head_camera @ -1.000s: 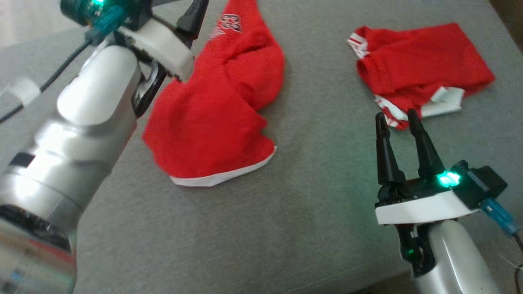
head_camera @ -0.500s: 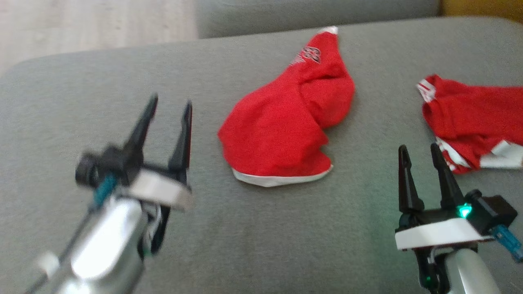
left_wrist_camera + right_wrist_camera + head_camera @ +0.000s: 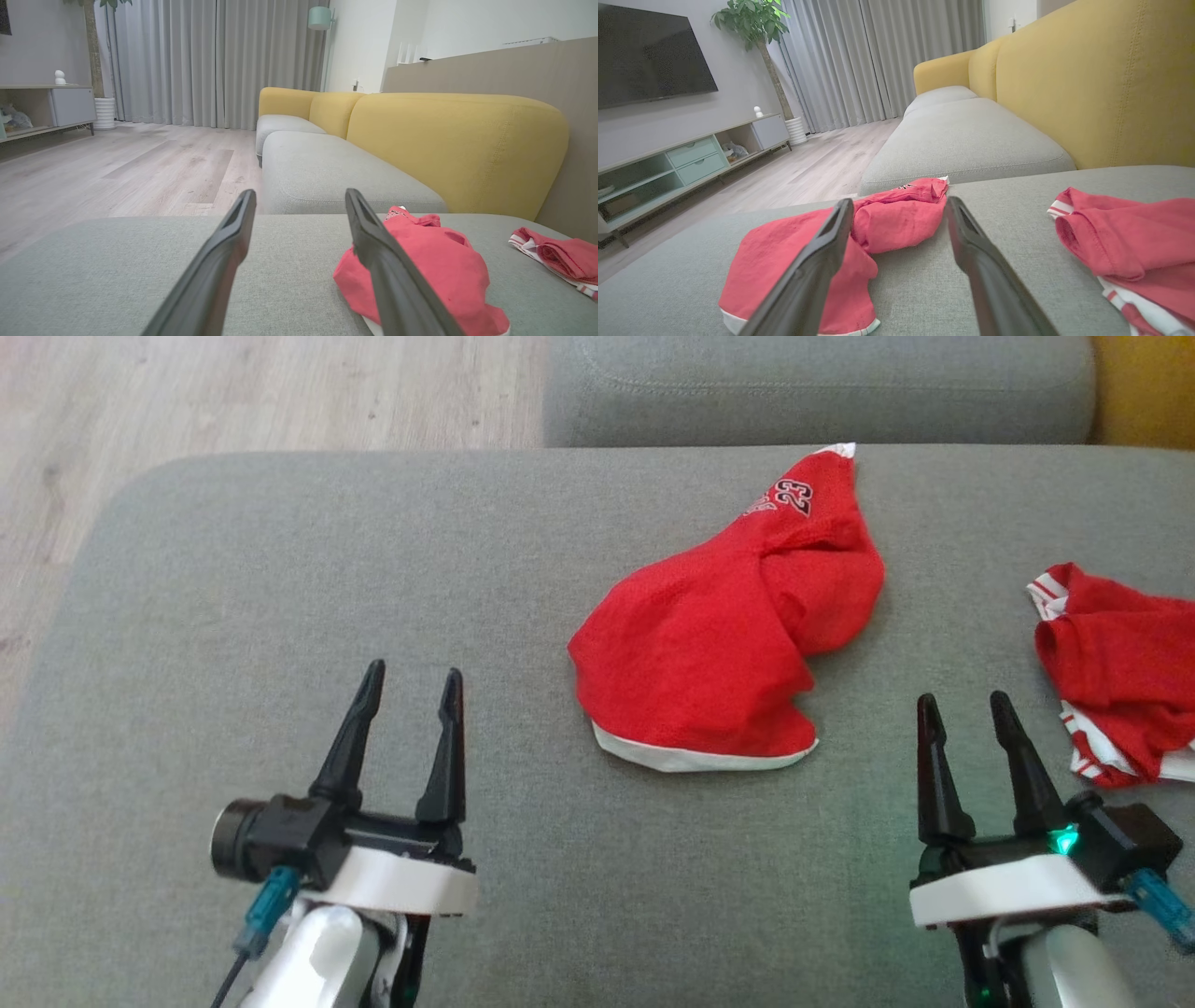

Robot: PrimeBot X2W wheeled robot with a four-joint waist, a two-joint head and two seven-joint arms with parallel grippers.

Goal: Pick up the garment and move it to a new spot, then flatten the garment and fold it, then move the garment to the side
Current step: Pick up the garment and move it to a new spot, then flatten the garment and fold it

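Lying crumpled in a soft heap, the garment (image 3: 709, 653) is seen mid-way on the grey woven sofa cushion (image 3: 280, 569); red mesh cloth, a white hem and the number 23 are shown. A second garment (image 3: 1116, 700), red with white striped edges, is bunched well apart at the right. Two garments and two grippers are counted: the left gripper (image 3: 415, 668) and the right gripper (image 3: 963, 697), both with dark tapered jaws spread, nothing held.

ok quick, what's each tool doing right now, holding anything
left tool: open, holding nothing
right tool: open, holding nothing
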